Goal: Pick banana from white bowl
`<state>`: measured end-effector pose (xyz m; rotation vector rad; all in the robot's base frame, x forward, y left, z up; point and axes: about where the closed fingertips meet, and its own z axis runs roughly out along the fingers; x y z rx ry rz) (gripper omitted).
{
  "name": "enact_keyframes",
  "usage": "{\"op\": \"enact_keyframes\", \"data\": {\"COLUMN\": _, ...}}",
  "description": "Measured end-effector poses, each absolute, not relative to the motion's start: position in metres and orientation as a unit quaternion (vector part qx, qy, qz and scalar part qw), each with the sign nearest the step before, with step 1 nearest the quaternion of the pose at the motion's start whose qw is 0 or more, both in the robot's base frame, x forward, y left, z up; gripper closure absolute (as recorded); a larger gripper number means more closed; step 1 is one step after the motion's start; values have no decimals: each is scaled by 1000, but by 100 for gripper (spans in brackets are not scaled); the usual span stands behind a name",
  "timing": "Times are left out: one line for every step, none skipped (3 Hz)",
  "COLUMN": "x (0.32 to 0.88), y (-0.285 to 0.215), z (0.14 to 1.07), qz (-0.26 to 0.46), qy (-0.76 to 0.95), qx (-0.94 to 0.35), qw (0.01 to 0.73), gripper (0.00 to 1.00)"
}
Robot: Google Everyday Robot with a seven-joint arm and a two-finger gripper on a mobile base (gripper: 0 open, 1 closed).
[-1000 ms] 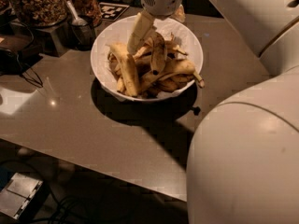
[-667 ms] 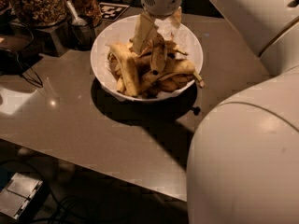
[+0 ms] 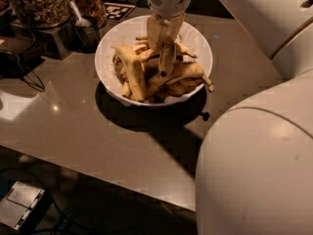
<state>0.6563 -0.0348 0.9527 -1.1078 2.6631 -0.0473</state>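
Observation:
The white bowl (image 3: 104, 47) stands on the grey counter and holds several mottled yellow bananas. My gripper (image 3: 165, 32) hangs over the bowl's back half, pointing down. It is closing on the upper end of one banana (image 3: 167, 56), brown-mottled, which rests nearly upright with its black tip down, in the pile. Its sticker does not show. A longer, paler banana (image 3: 132, 70) lies across the pile at the left.
Glass jars of nuts (image 3: 38, 4) and a metal scoop (image 3: 79, 17) stand at the back left beside a black-and-white marker tag (image 3: 120, 10). Cables (image 3: 24, 77) lie at the left edge. My white arm and body (image 3: 259, 170) fill the right side. The counter's front edge (image 3: 98, 168) runs below.
The gripper has stayed in place over the bowl and is closing on a banana. That banana still rests in the pile with its black tip down.

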Motion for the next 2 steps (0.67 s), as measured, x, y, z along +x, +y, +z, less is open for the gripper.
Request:
{"op": "enact_keyframes", "data": {"x": 661, "y": -32, "z": 953, "qz": -17, "qy": 914, "qx": -382, "qw": 137, "gripper": 89}}
{"op": "enact_keyframes", "data": {"x": 661, "y": -32, "z": 953, "qz": -17, "qy": 914, "qx": -382, "qw": 138, "gripper": 100}}
